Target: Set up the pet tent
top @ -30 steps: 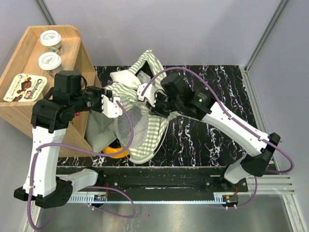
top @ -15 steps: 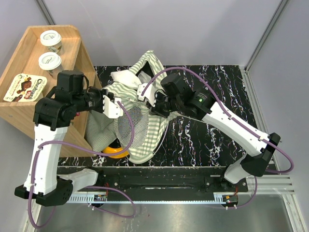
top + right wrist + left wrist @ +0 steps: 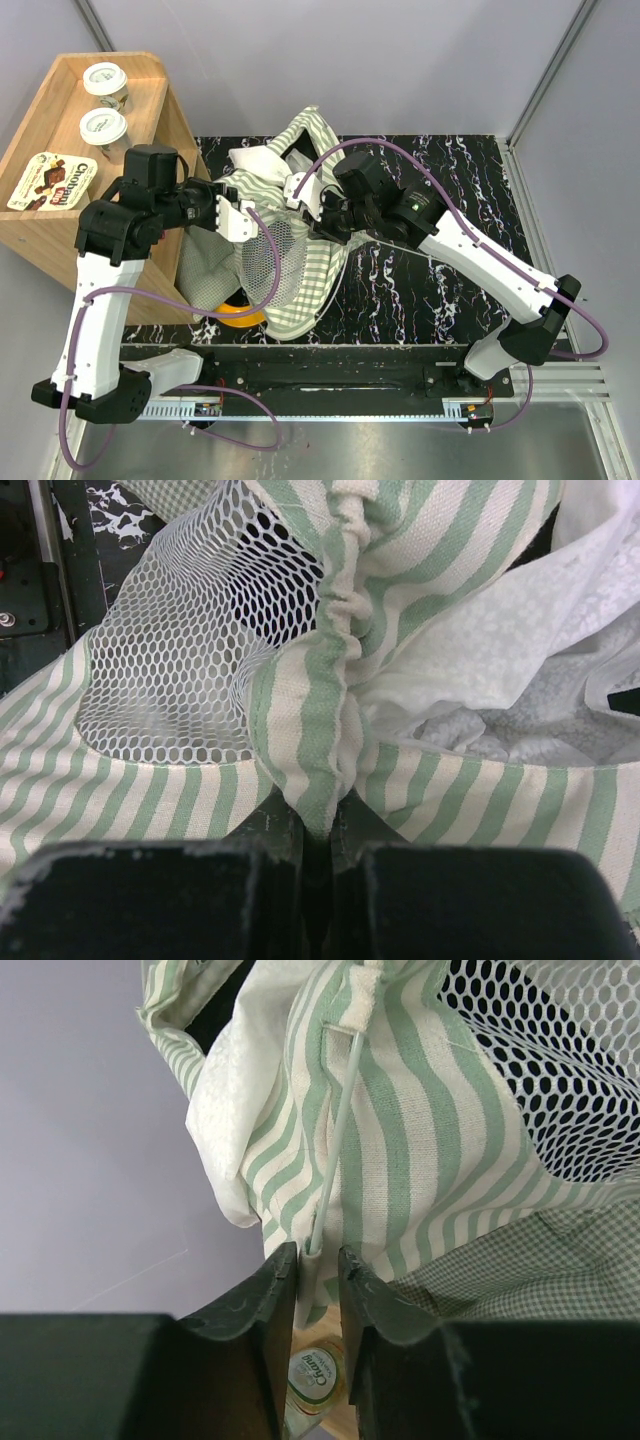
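A lab test cell: grey panel walls (image 3: 400, 60), aluminium rail (image 3: 570, 378) (marbled black table (image 3: 420, 300)).

The green-and-white striped cloth pet tent (image 3: 318, 268) is showing a matt, coarse weave in the middle of the frame, and its round white mesh window (image 3: 290, 245) is looking like soft open netting. Its thin pale pole (image 3: 336, 1140) is looking smooth and faintly shiny. The black white-veined tabletop (image 3: 440, 170) is gleaming like polished stone. The pale wooden shelf (image 3: 183, 130) at upper left is looking smooth and satin.
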You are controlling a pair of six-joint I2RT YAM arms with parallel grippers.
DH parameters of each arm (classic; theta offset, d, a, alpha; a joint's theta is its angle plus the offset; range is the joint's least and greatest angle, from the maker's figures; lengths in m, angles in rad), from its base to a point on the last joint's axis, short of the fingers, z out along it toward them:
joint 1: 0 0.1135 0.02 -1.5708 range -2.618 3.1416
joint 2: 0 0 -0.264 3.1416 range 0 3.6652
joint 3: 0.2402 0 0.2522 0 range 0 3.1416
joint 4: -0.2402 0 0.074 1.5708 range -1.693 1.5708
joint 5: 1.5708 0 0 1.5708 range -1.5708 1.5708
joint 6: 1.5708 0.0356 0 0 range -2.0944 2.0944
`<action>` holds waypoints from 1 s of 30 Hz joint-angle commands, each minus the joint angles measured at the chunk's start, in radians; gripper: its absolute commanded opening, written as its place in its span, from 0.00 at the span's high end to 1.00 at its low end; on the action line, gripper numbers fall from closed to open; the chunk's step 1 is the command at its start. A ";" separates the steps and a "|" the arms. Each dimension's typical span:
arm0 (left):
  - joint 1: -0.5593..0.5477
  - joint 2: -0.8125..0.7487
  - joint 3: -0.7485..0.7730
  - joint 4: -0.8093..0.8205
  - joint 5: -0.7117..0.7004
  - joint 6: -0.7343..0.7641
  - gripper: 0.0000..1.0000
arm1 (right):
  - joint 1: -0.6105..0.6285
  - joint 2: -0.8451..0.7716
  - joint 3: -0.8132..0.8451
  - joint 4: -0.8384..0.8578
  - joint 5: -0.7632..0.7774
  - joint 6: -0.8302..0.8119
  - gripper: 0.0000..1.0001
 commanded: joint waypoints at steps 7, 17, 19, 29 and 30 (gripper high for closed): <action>0.003 -0.006 0.007 0.027 0.006 0.006 0.83 | -0.007 -0.045 0.024 0.047 -0.031 -0.009 1.00; 0.003 -0.009 0.028 0.067 -0.017 -0.049 0.79 | -0.009 -0.045 0.022 0.045 -0.032 -0.012 1.00; 0.004 -0.012 0.027 0.065 -0.015 -0.052 0.78 | -0.009 -0.045 0.024 0.044 -0.032 -0.009 1.00; 0.003 -0.014 0.030 0.064 -0.011 -0.070 0.90 | -0.009 -0.043 0.027 0.036 -0.032 -0.008 1.00; 0.004 -0.016 0.033 0.065 -0.008 -0.076 0.95 | -0.009 -0.043 0.026 0.038 -0.032 -0.008 1.00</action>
